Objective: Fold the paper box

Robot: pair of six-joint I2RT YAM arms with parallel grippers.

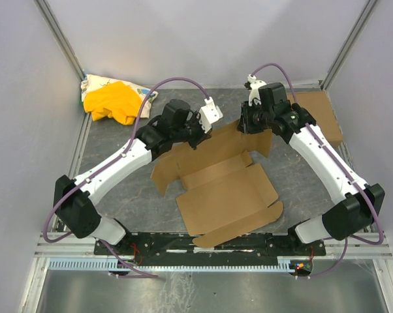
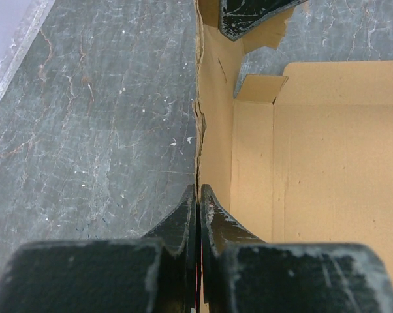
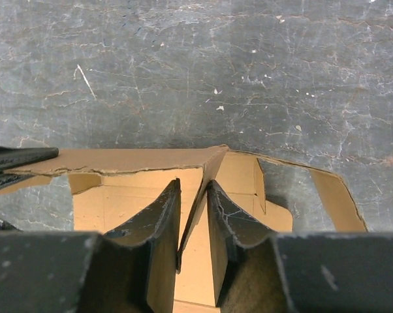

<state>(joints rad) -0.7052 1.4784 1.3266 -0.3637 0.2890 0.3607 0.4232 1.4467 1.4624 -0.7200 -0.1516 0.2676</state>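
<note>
Squarely at the middle of the grey stone-patterned table [image 1: 118, 189] lies the paper box [image 1: 226, 195], a brown corrugated sheet only partly raised: its broad panels rest flat toward the near edge while its far wall and flaps stand up between the two arms. The left gripper [image 2: 198, 192] is clamped tight on the top edge of that upright far wall, with only the thin cardboard showing between its black fingers [image 2: 177, 222]; grey table lies on one side of the wall and the box's tan floor on the other. Just to the right along the same wall, the right gripper [image 3: 194, 189] straddles a slanting corner flap, its jaws set narrow with one finger on each side. They do not pinch the flap yet; whether they are still closing cannot be told from the wrist view. The two claws sit near each other at the far side of the box. A yellow cloth [image 1: 111, 101] lies bunched on a pale bag in the far left corner, and a smaller cardboard box [image 1: 324, 117] sits at the far right, well apart from the work.
</note>
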